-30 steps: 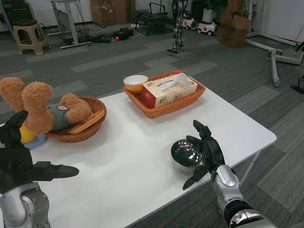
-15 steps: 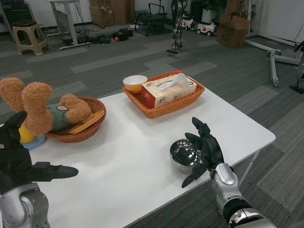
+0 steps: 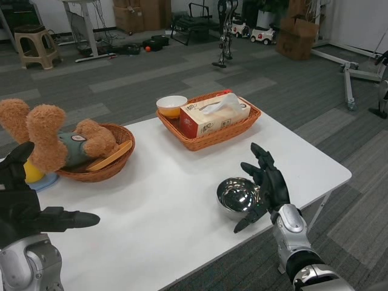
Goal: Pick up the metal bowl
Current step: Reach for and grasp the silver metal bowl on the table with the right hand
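Metal bowl sits right of centre in the lower half of the frame, on the white table, close to the table's near edge. Right hand is just beside it on the frame-right side, fingers spread apart and holding nothing; palm faces the bowl's wall, the lowest finger reaches under toward the rim at the near side. Whether any finger actually touches the metal, cannot tell. Left hand waits at lower left, fingers apart, nothing in it. Risks, as I judge them: the bowl is polished and round-walled, so fingers closing from one side alone may push it leftward across the smooth tabletop instead of gripping it. A squeeze low on the curve could tip it or squirt it out. The near edge is close; a nudge that way may send it off the table. Far-side things look out of harm's way: the basket with the tissue box at upper centre, the small yellow bowl beside it, the basket with the teddy bear at left, all well apart from the bowl.
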{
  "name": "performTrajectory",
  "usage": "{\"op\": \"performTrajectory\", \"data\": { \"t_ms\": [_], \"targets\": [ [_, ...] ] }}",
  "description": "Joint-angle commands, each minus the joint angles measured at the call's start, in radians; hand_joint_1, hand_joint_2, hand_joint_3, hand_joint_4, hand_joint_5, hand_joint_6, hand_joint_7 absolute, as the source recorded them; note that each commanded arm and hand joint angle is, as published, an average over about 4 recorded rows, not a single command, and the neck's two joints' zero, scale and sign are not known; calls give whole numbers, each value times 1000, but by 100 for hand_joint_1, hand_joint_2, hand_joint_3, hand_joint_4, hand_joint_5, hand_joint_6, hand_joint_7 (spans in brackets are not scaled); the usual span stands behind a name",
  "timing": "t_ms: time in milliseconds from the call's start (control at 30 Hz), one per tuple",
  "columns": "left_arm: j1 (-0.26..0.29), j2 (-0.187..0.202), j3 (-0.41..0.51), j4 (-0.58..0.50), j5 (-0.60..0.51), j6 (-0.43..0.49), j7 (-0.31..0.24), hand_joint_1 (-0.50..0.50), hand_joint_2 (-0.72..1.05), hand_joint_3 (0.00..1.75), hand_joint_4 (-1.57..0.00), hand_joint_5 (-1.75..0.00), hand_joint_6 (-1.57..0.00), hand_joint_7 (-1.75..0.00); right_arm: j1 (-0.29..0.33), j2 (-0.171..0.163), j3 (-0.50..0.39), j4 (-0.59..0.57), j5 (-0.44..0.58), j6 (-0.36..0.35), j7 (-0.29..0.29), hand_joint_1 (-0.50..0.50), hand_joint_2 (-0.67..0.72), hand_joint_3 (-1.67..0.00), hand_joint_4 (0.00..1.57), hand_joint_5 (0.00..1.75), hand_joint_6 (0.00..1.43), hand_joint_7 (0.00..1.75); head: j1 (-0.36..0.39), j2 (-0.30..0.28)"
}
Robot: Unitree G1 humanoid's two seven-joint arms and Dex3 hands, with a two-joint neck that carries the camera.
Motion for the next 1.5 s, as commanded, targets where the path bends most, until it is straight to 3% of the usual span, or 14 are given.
{"op": "performTrajectory", "data": {
  "t_ms": [33,300,633,733,967,1133,1333,1500],
  "targets": [
    [-2,4,0,0,0,1,2,-46,-61,0,-112,-123,0,-7,23,-9,-25,-18,8,-9,-3,-42,47,-8,0,68,0,33,-3,0],
    [-3,3,-3,1,0,1,3,-46,-64,0,-112,-123,0,-7,28,-13,-47,-13,3,-1,-3,-42,42,-8,0,68,0,31,-10,-6],
    [-3,0,-9,1,1,1,3,-46,-57,0,-112,-128,0,-7,24,-28,-40,75,-11,3,-4,-42,46,-8,0,68,0,31,-14,-12],
    [-3,0,-11,1,1,1,3,-46,-64,0,-112,-126,0,-7,15,-32,-36,110,-16,2,-6,-42,44,-8,0,68,0,31,-17,-13],
    [-3,0,-14,0,1,1,3,-46,-61,0,-112,-133,0,-7,-23,-38,-22,201,-16,-4,-13,-42,47,-8,0,68,0,33,-16,-14],
    [-3,0,-14,-1,1,1,3,-46,-57,0,-112,-123,0,-7,-39,-42,-14,217,-16,-6,-19,-42,47,-8,0,68,0,30,-13,-15],
    [-1,0,-12,-1,0,1,3,-46,-64,0,-112,-123,0,-7,-54,-45,10,238,-25,-6,-24,-42,47,-8,0,68,0,31,-12,-18],
    [-1,1,-13,1,-1,1,3,-46,-59,0,-112,-123,0,-7,-72,-45,32,261,-41,-4,-35,-42,47,-8,0,68,0,28,-13,-20]
  ]
}}
